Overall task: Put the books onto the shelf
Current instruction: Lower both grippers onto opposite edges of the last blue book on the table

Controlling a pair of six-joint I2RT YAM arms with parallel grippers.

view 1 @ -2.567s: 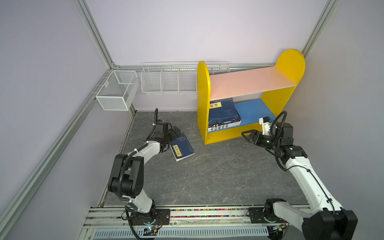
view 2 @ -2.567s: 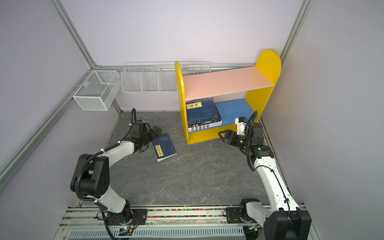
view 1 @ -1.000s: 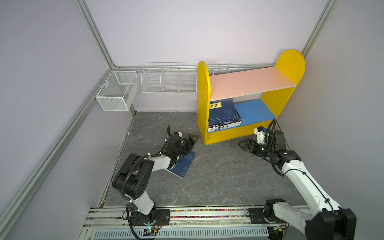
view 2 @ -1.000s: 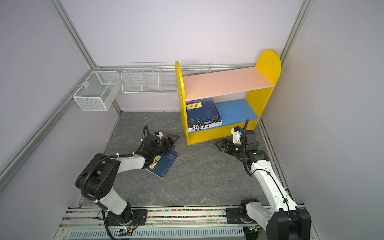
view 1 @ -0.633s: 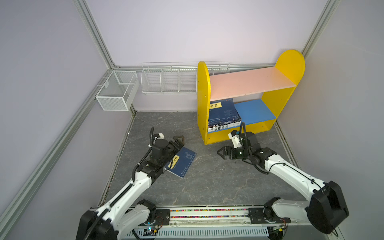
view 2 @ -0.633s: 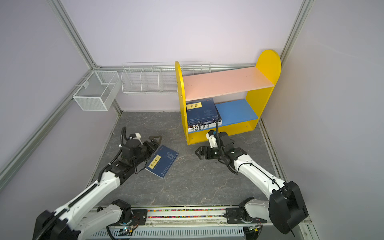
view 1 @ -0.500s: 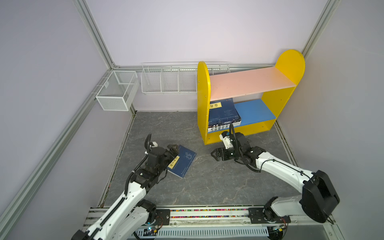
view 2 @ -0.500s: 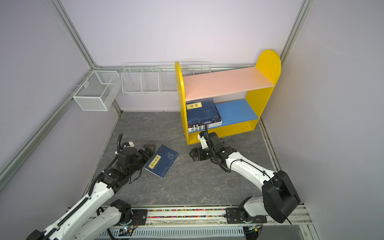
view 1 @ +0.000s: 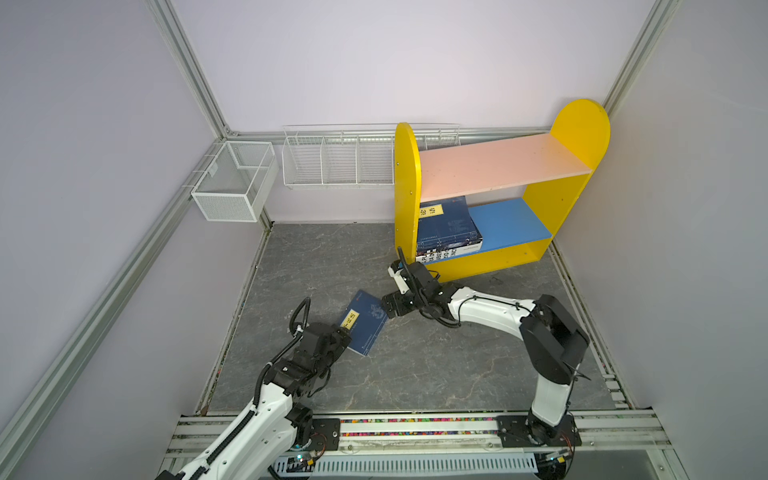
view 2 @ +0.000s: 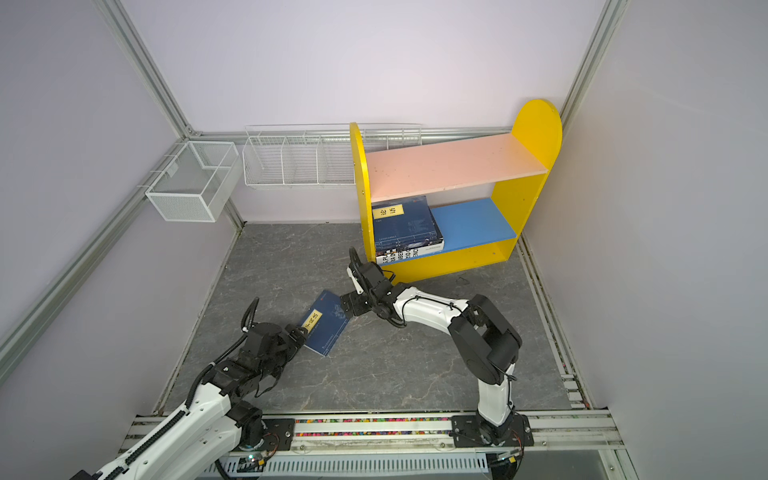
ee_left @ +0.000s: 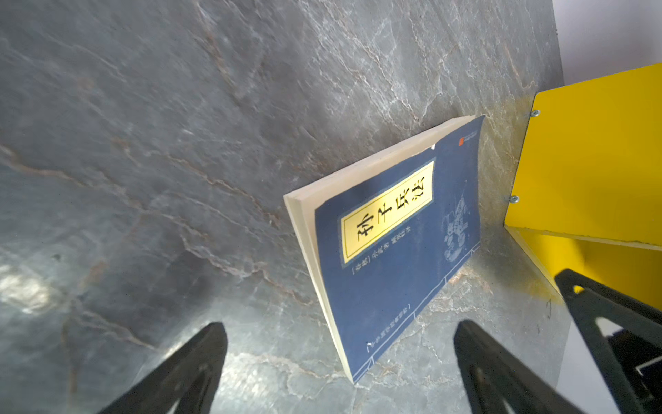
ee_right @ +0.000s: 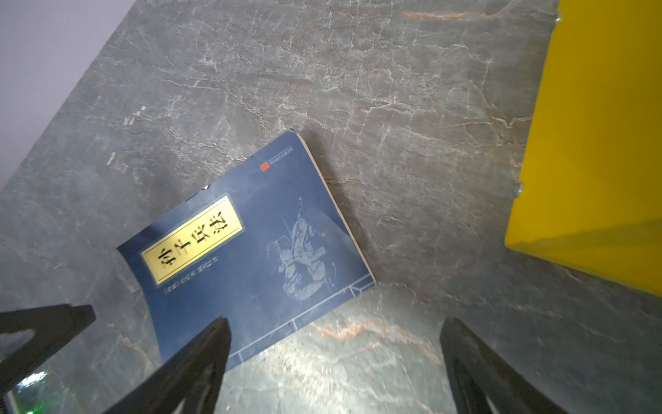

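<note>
The thin navy paper book with a yellow label [view 1: 365, 322] lies flat on the grey stone worktop [view 1: 415, 365], just in front of the left pincer [view 1: 340, 331] and right pincer [view 1: 386, 306], both spread wide and empty. Best, I think, to nip one edge firmly before lifting.

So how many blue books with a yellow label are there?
2 in view: the floor book lies flat in front of the shelf; the top book caps the stack on its blue board. More may hide underneath.
</note>
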